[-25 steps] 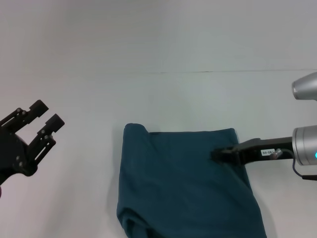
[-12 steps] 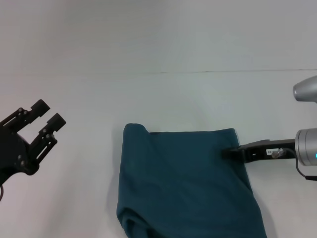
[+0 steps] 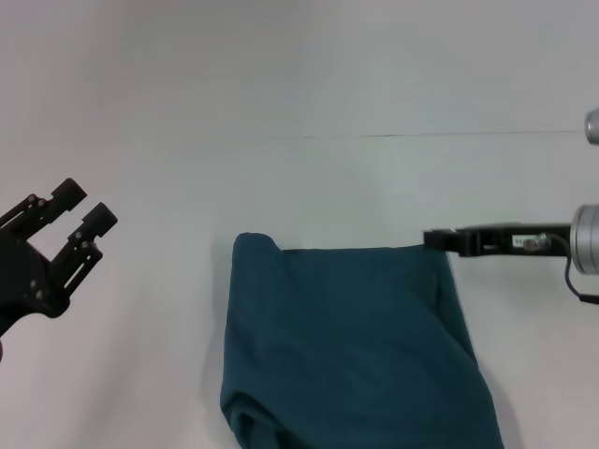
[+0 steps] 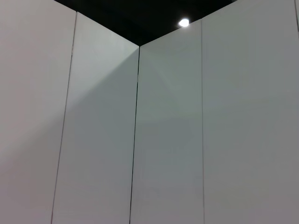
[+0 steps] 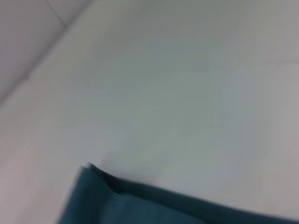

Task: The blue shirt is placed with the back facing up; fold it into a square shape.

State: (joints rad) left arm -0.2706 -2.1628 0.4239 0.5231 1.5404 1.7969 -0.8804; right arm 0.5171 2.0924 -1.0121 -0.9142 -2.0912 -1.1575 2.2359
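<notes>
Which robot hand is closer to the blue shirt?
The right. The right gripper sits just beside the blue shirt at its far right corner; the left gripper hangs open, well off to its left.

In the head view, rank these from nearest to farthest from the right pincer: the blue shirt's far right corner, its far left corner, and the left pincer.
1. Blue shirt far right corner, just beside the right pincer.
2. Shirt's far left corner, across the top edge.
3. Left pincer, off at the table's left side.

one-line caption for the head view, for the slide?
Folded blue shirt lies on the white table; right claw at its far right corner, left claw open, off to the left.
</notes>
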